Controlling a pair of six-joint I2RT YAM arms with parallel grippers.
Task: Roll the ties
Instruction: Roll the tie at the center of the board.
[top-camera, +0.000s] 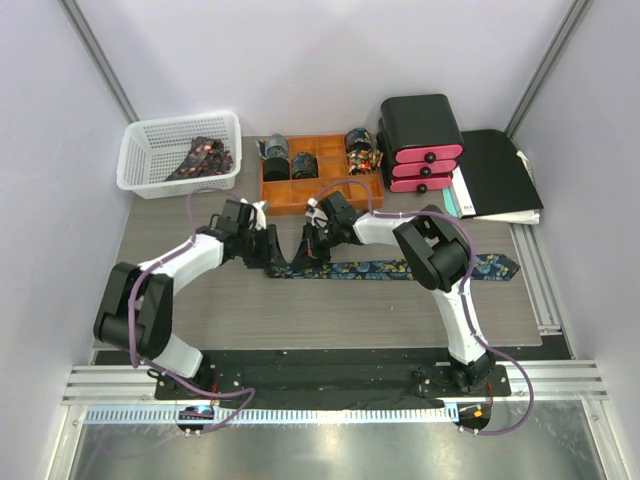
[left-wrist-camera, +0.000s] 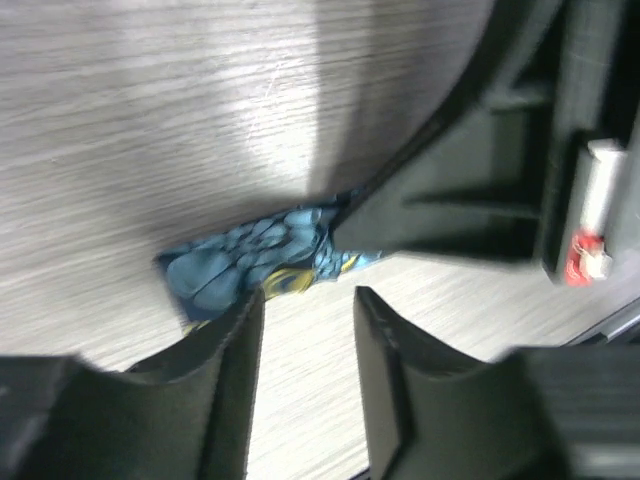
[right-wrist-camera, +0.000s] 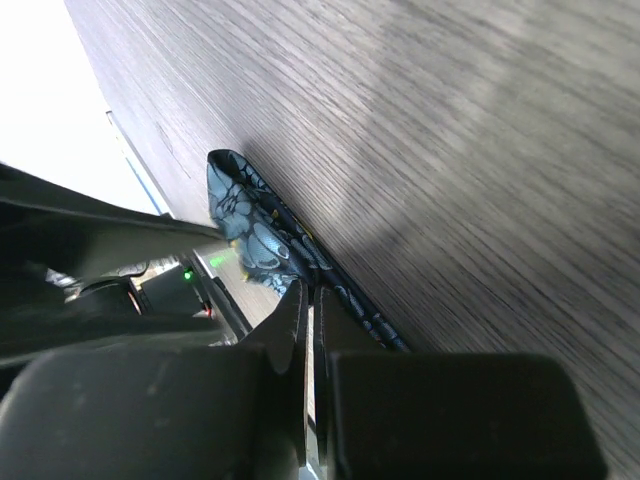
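A long dark tie (top-camera: 400, 269) with a teal-gold pattern lies stretched across the table, its pointed end at the right. My right gripper (top-camera: 312, 243) is shut on its left part, which rises in a small peak. In the right wrist view the jaws (right-wrist-camera: 310, 292) stand almost together at the tie's edge, with the blue end (right-wrist-camera: 240, 215) just beyond. My left gripper (top-camera: 272, 248) is open at the tie's left end. In the left wrist view (left-wrist-camera: 305, 295) bare table shows between its fingers, and the tie end (left-wrist-camera: 250, 258) lies at the left fingertip (left-wrist-camera: 240, 320).
An orange tray (top-camera: 300, 205) behind the grippers holds several rolled ties (top-camera: 360, 145). A white basket (top-camera: 140, 170) at the back left holds loose ties (top-camera: 205, 158). A black and pink drawer box (top-camera: 420, 140) and a black folder (top-camera: 500, 170) stand at the back right.
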